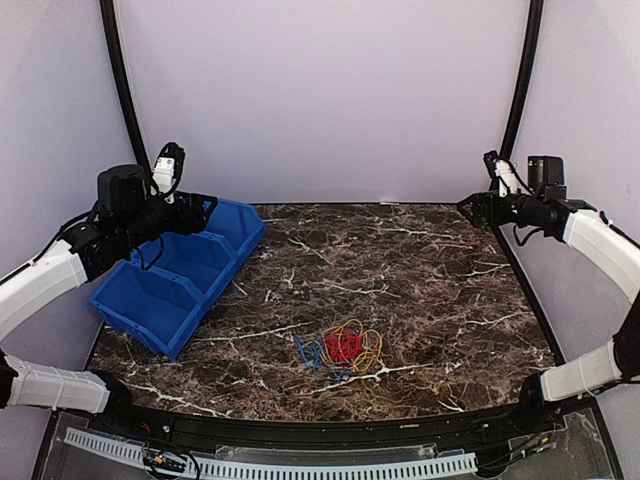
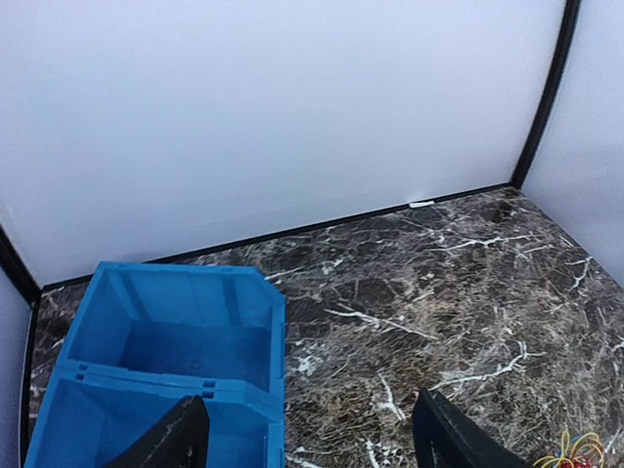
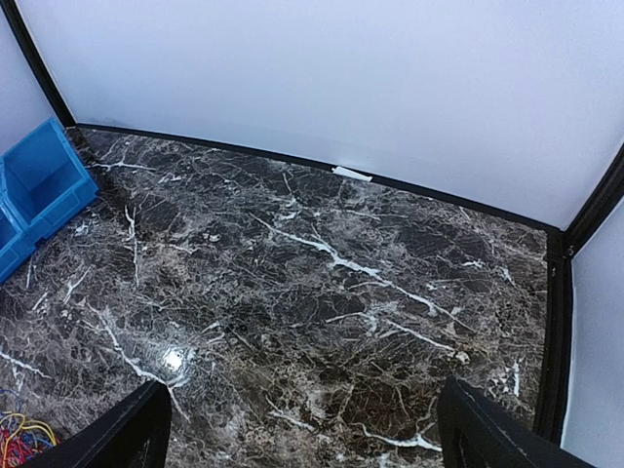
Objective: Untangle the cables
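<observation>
Leftward, blue bins (image 1: 150, 300), tangled cables (image 1: 343, 348) well apart

Two white-and-black arms reach up from the near corners, elbows bent, wrists held high at either side. The left gripper (image 1: 207, 205) and the right gripper (image 1: 466, 208) point inward toward each other, well apart, jaws spread wide and empty.

Worktop (image 1: 400, 270): cables (image 1: 342, 348) heaped together near the front edge, about centre. Bins (image 1: 140, 322) in a row along the left side, front to back. Left pincer (image 1: 205, 205) above the bins; right pincer (image 1: 468, 208) over the far-right corner.
</observation>
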Tool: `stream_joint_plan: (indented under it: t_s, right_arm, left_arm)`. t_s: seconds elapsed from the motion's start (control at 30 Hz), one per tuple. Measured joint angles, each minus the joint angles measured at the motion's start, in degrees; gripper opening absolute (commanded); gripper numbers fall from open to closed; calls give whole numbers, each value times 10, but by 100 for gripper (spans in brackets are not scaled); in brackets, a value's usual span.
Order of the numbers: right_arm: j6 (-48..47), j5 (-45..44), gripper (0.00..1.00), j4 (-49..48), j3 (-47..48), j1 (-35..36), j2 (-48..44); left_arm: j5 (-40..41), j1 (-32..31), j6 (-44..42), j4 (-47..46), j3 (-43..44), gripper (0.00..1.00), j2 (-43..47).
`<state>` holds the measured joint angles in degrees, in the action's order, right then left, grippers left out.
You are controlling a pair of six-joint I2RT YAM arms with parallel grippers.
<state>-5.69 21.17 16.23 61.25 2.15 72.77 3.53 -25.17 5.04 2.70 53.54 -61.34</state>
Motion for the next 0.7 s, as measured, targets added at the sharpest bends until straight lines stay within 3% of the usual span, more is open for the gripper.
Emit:
stream_joint_plan:
  t_s: [0.27,0.43,0.7]
  right_arm:
    - [-47,71,97,-23,-35,-4,2]
    - [-105,144,90,-16,-37,-4,3]
    - [-206,212,78,46,-42,38,20]
  left_arm:
    - [-106,-95,-47,4,68,73,-67]
    - [-159,-166,-63,5,81,72,-127]
    - [-202,-223,-56,7,83,64,-238]
